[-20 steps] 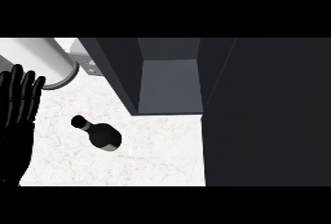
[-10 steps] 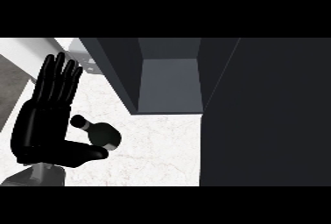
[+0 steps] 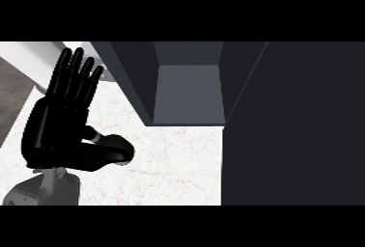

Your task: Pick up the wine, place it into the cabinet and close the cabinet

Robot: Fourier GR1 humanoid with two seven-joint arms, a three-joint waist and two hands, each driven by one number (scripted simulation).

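Observation:
The wine bottle [image 3: 116,143] is dark and stands on the white marble counter [image 3: 178,164], seen from above with its neck [image 3: 90,134] pointing left. My left hand [image 3: 61,125] is right beside it on the left, fingers straight and pointing away from me. Its thumb [image 3: 100,157] lies along the bottle's near side and hides part of it. The hand is open. The cabinet [image 3: 189,94] is dark grey and stands open just right of the bottle, its inside bare. My right hand does not show.
The cabinet's dark door [image 3: 292,125] swings out toward me and fills the right side. The cabinet's left wall [image 3: 128,72] rises close to my fingertips. The counter's edge runs diagonally at the far left, with a grey floor strip [image 3: 14,96] beyond it.
My left hand has come in from the left edge, moving right and forward, and now its thumb lies against the bottle. The bottle has stayed about where it was.

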